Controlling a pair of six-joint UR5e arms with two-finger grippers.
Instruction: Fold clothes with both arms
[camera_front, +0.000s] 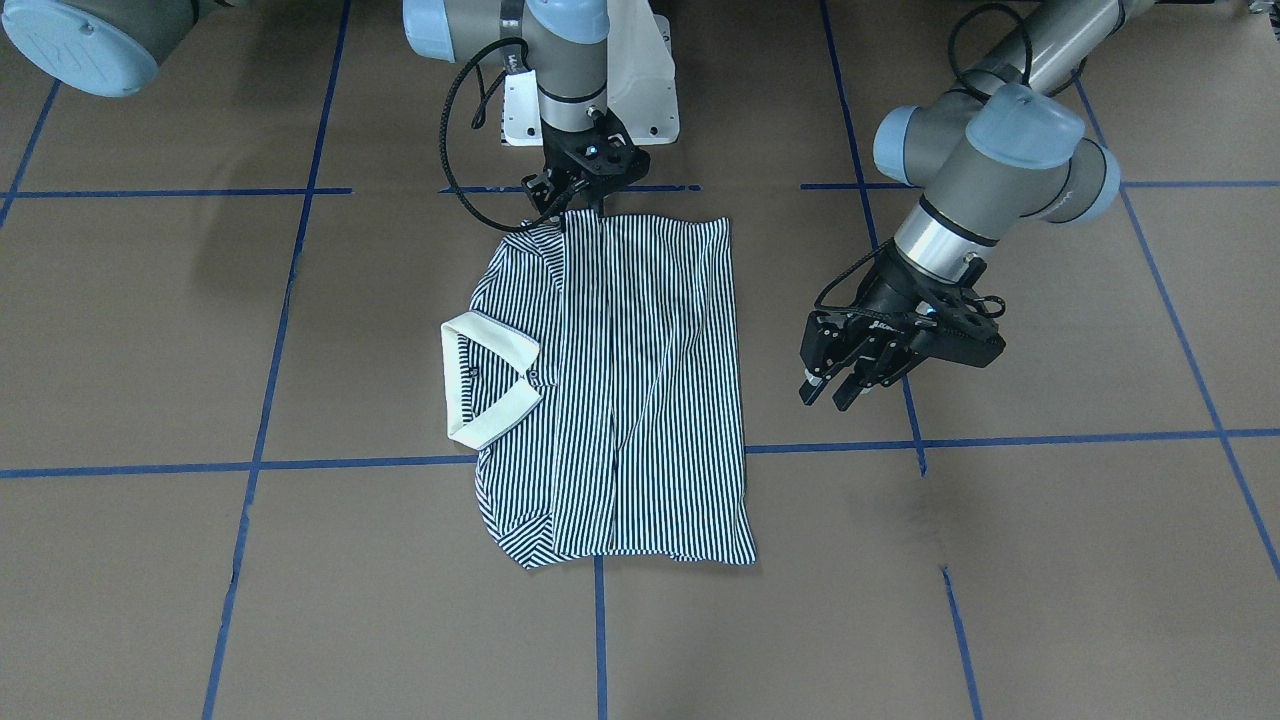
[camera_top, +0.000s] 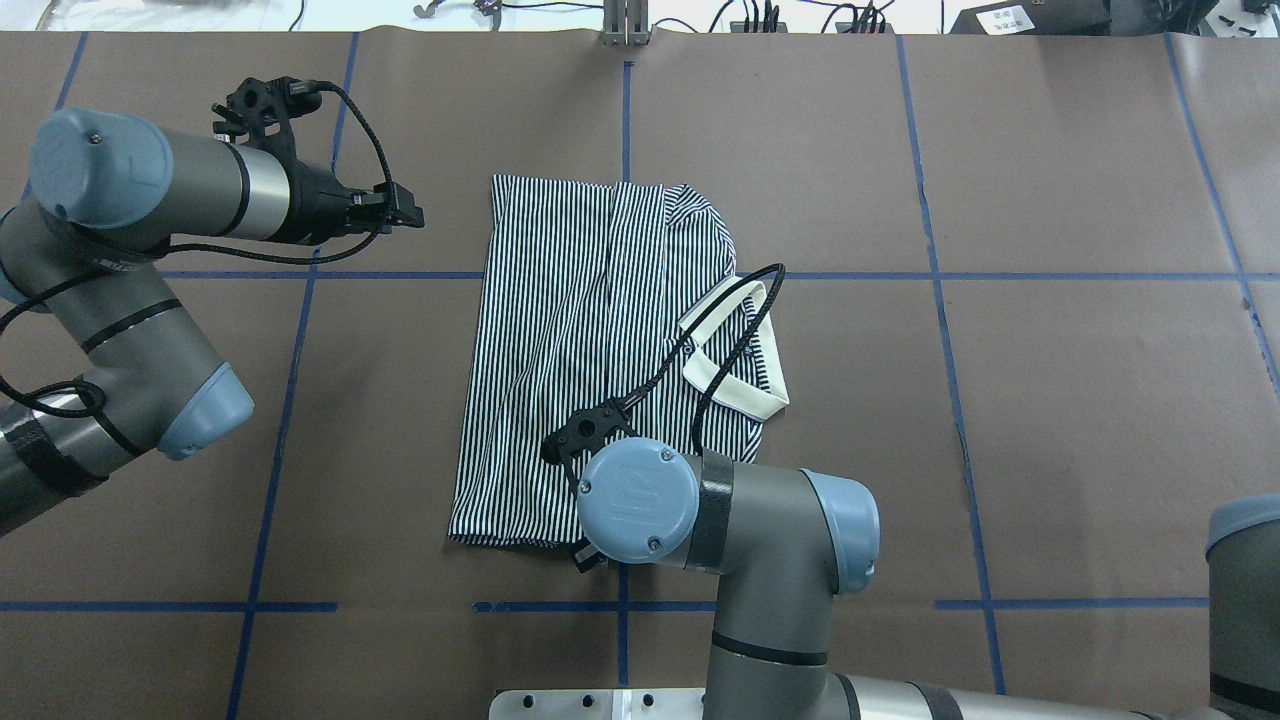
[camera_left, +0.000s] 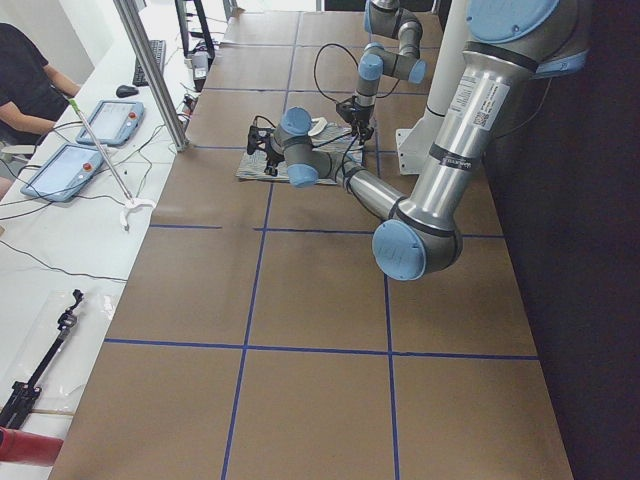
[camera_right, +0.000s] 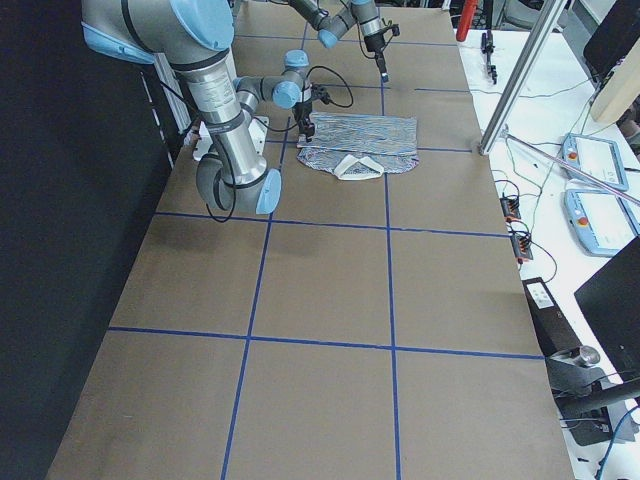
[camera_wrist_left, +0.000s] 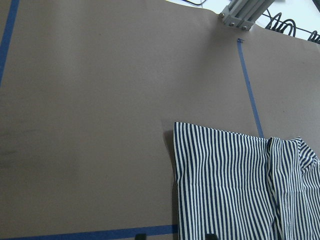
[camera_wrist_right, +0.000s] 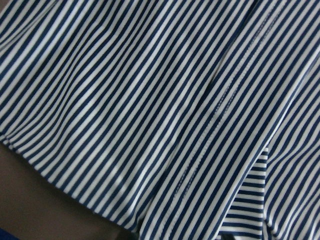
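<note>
The left gripper's (camera_front: 828, 397) two black fingers (camera_front: 812, 380) stand apart with nothing between them. They point slantwise down toward the table and toward the shirt, and they touch neither. Behind them the black wrist and its looped cable run into the grey metal-tube left arm (camera_top: 180, 190). Its last section slants steeply down, then bends back at light blue joint caps toward the table's left edge.

The right gripper (camera_front: 575, 200) points almost straight down. Its black fingertips are at the short-sleeved polo shirt (camera_front: 640, 380) with thin navy-and-white stripes, on the shirt's edge nearest the robot. The front view does not show whether they pinch the cloth or only touch it, and the right wrist view shows only striped fabric close up. Above the gripper, the grey right arm (camera_top: 760, 520) rises upright, and in the overhead view its blue-capped wrist hides the fingers.

The shirt lies flat in the middle of the brown paper-covered table (camera_front: 1000, 560), folded into a rough rectangle with the sleeves turned in. Its cream collar (camera_front: 495, 335) is on the side toward the table's right edge. The left gripper hangs off the shirt's opposite side, near its far corner. Blue tape lines (camera_front: 350, 463) cross the table under the shirt.
</note>
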